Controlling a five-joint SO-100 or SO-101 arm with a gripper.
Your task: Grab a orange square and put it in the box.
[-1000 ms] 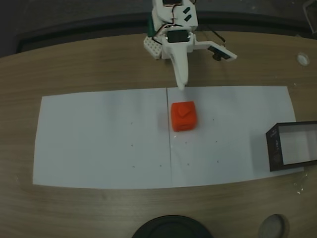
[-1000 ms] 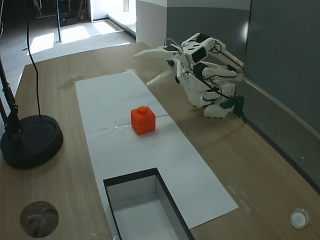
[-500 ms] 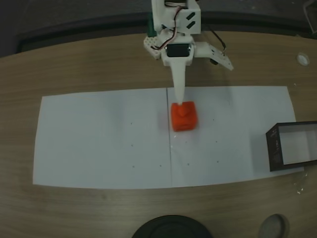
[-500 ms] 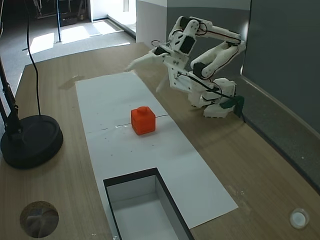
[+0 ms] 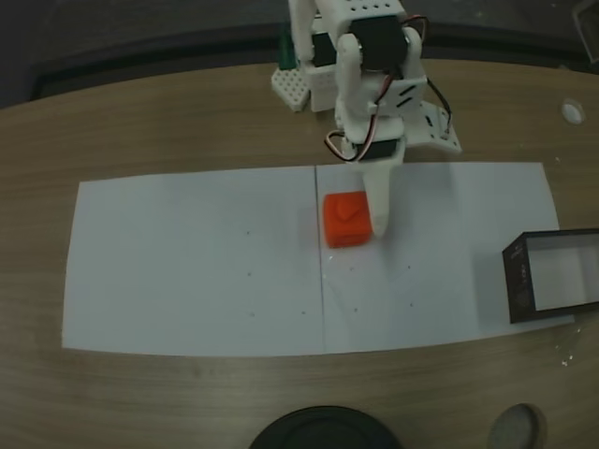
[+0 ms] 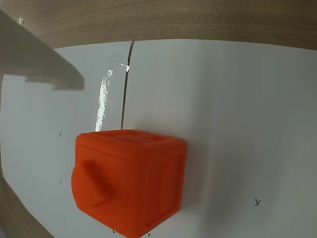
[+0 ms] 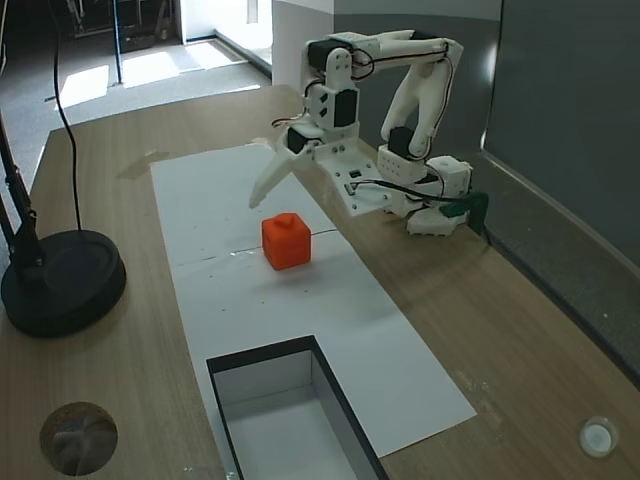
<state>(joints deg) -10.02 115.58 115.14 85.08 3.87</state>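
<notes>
The orange square (image 5: 347, 220) rests on white paper near its centre seam, nub facing up; it sits large and low in the wrist view (image 6: 129, 183) and mid-table in the other fixed view (image 7: 286, 241). My gripper (image 5: 417, 190) hangs open just above it, nothing between the jaws. One long white finger (image 5: 381, 210) points down beside the cube's right edge, and the other jaw is spread far to the right. Seen from the side, my gripper (image 7: 305, 205) hovers over the cube. The box (image 5: 518, 281) stands at the paper's right end, also near the front (image 7: 265, 350), with nothing inside.
A white paper sheet (image 5: 187, 262) covers the wooden table. A black round lamp base (image 7: 60, 285) stands at the table's left with its cable running up. A small white cap (image 5: 572, 111) and a grey disc (image 5: 518, 428) lie on the wood.
The arm has unfolded from its base and reached out over the paper, bringing the open gripper down to the cube. The cube and box have not moved.
</notes>
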